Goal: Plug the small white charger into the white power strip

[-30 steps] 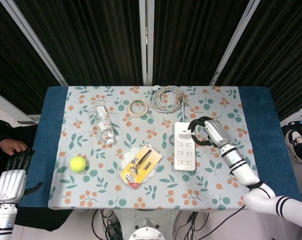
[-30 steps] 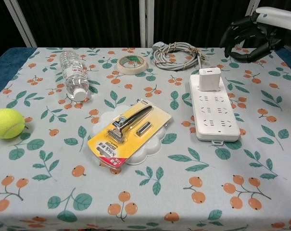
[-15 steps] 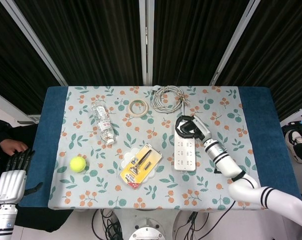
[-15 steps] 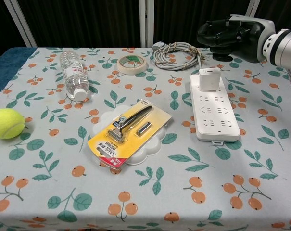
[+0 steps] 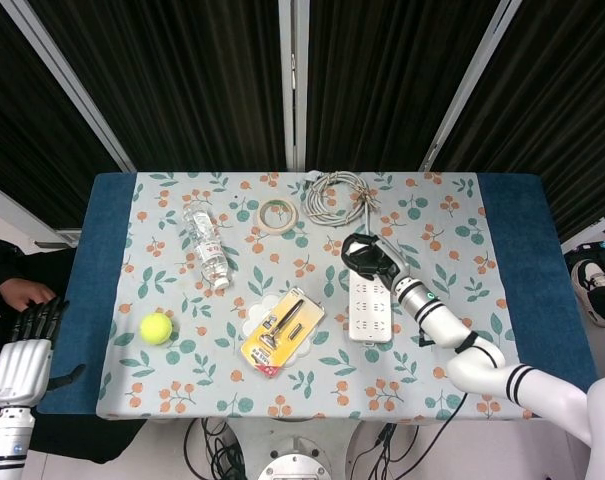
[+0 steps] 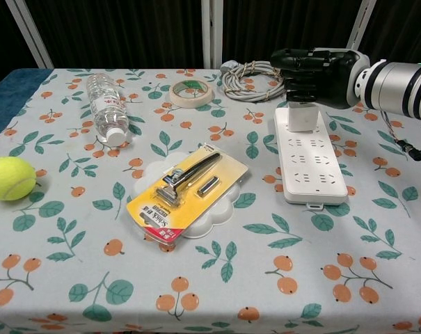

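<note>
Like the bottle, the razor pack [image 6: 186, 191] bears print, a yellow label too small to read.

We see two arms in glossy white shells. The right hand [image 6: 314, 66] is black, its palm and fingers [image 6: 288, 55] dark and segmented, joined to a rounded white forearm [image 6: 398, 85] through a silver-grey wrist ring edged by a thin black band. In the head view the right arm [image 5: 482, 358] carries further black rings at its joints, two set close together near the elbow. A thin black cable [image 6: 412, 148] runs beside the forearm. The left hand [image 5: 27, 352] has a flat white back plate with ribbed lines, slim black fingers, and a white cylindrical wrist below with a dark band.
</note>
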### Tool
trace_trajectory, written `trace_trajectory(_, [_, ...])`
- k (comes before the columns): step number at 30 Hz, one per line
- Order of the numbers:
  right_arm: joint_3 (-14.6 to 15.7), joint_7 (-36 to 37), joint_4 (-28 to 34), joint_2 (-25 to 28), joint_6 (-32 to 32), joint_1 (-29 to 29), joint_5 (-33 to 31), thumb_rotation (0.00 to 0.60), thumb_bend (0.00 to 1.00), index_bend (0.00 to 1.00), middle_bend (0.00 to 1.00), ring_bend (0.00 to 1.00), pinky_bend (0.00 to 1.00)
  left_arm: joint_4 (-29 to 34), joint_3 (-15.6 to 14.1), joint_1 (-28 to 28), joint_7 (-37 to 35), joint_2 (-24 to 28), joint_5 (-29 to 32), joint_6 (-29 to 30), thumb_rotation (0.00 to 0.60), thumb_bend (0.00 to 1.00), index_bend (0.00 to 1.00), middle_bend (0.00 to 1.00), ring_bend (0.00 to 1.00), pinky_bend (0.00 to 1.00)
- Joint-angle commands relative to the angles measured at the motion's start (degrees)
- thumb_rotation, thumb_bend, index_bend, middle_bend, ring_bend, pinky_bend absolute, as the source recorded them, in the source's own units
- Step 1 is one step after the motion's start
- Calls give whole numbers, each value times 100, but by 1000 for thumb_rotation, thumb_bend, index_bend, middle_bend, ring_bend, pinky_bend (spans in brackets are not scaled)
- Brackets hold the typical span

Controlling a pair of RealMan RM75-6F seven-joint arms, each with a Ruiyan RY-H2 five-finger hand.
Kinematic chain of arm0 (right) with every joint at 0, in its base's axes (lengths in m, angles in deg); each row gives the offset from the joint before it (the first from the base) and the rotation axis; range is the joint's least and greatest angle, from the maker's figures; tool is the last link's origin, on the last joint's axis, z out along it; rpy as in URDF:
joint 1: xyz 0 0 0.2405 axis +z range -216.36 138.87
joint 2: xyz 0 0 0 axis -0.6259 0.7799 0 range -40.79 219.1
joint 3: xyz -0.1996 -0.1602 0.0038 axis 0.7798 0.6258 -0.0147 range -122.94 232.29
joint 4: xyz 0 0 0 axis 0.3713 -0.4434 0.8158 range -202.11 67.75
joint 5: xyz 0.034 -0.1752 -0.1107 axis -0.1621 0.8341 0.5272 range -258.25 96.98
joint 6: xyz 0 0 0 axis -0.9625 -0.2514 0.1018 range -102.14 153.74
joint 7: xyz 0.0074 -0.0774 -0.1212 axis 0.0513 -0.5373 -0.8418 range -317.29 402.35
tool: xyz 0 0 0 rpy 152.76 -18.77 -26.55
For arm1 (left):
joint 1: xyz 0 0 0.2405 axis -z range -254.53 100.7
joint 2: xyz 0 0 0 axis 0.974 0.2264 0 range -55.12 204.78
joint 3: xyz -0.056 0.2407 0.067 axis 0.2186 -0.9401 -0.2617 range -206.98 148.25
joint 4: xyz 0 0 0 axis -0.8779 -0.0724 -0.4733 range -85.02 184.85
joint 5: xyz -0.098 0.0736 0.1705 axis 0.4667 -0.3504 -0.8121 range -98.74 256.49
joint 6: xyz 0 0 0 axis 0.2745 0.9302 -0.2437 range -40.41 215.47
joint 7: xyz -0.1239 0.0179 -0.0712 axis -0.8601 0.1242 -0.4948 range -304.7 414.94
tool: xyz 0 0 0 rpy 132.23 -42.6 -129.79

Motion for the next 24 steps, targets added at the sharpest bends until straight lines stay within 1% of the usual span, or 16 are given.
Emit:
trace_trajectory(1, [103, 245, -183, -91, 19, 41, 149, 600, 753, 1000, 968, 971, 961, -4, -3, 1, -5, 1, 5, -11, 600, 123, 54, 0, 0, 0])
trace_trajectory(11, [305, 619, -433, -173, 169, 99, 310, 600, 754, 1000, 968, 971, 961, -44, -6, 2, -38, -16, -3, -12, 600, 123, 54, 0, 0, 0])
trace_trajectory(17, [390, 646, -445, -148, 241, 110, 318, 600, 754, 1000, 968, 971, 961, -62, -9, 5, -50, -24, -3, -20, 600, 123, 54, 0, 0, 0])
trace_trajectory(24, [419, 607, -433, -112, 241, 122, 226, 600, 755, 1000, 967, 971, 961, -87, -10, 10, -73, -32, 5, -40, 600, 123, 54, 0, 0, 0])
